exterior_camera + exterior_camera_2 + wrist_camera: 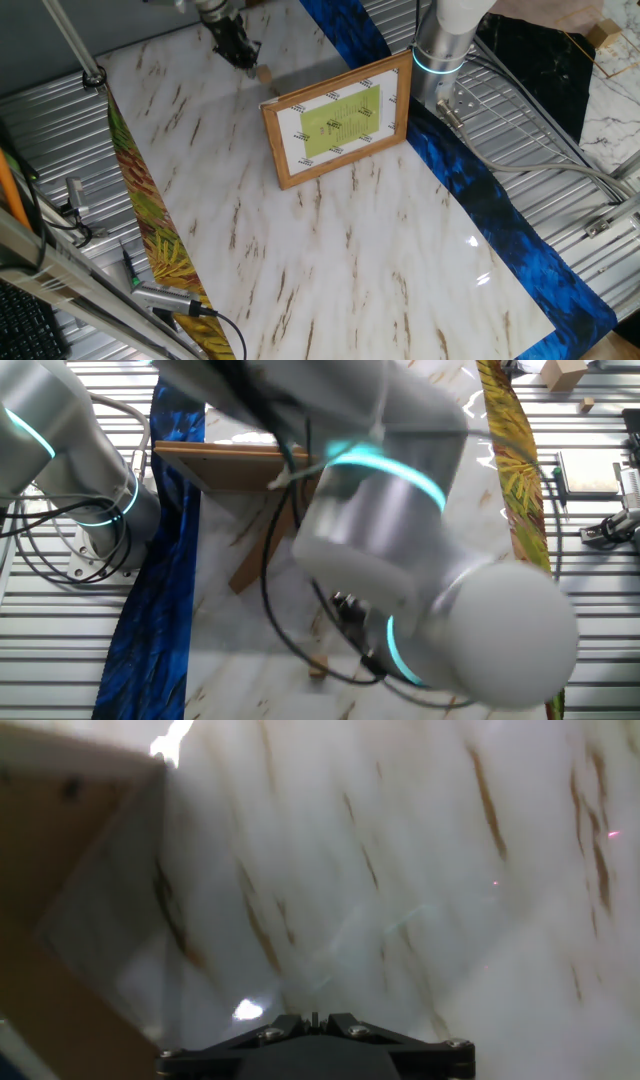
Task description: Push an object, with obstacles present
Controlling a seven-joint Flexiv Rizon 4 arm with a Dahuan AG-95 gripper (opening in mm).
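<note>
The object, a tiny light-tan block (265, 73), lies on the marbled table near its far edge. My gripper (244, 60) hangs black and well above the table, looking just left of the block; they do not touch. The obstacle, a brown wooden picture frame (338, 120) with a white mat and a yellow-green sheet, stands upright to the right of the block. In the hand view the fingertips (290, 1023) meet at the bottom edge with nothing between them, and the frame's brown back (60, 870) fills the left side. The block is hidden there.
A blue cloth strip (470, 180) runs along the table's right side, past the arm's base (445, 40). A leaf-patterned strip (150, 230) borders the left side. In the other fixed view the arm's body (400, 560) covers most of the table.
</note>
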